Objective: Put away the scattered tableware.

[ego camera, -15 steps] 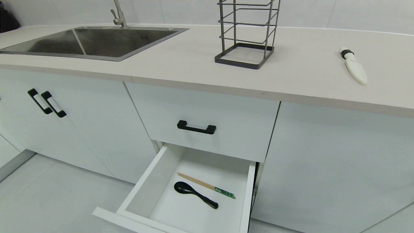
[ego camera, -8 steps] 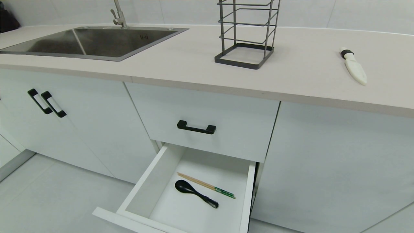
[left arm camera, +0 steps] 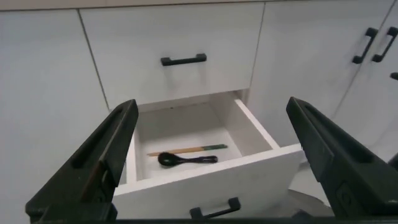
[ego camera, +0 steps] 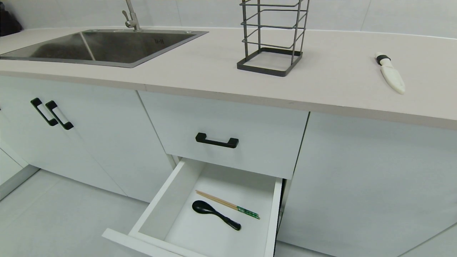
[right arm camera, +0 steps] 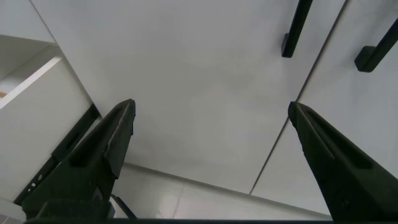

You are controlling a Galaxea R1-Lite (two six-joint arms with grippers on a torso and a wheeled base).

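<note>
Black fingers (left arm camera: 106, 162) of left gripper (left arm camera: 210, 109) and right gripper (right arm camera: 211, 107) — spread wide, empty, touching nothing.

Bright, even light; soft, faint shadows.

This is looking like a kitchen: a steel sink (ego camera: 142, 46) and faucet (ego camera: 132, 19) are sitting in the pale worktop (ego camera: 200, 71) at upper left, white cabinets (ego camera: 107, 142) with black handles (ego camera: 216, 141) are running beneath.
</note>
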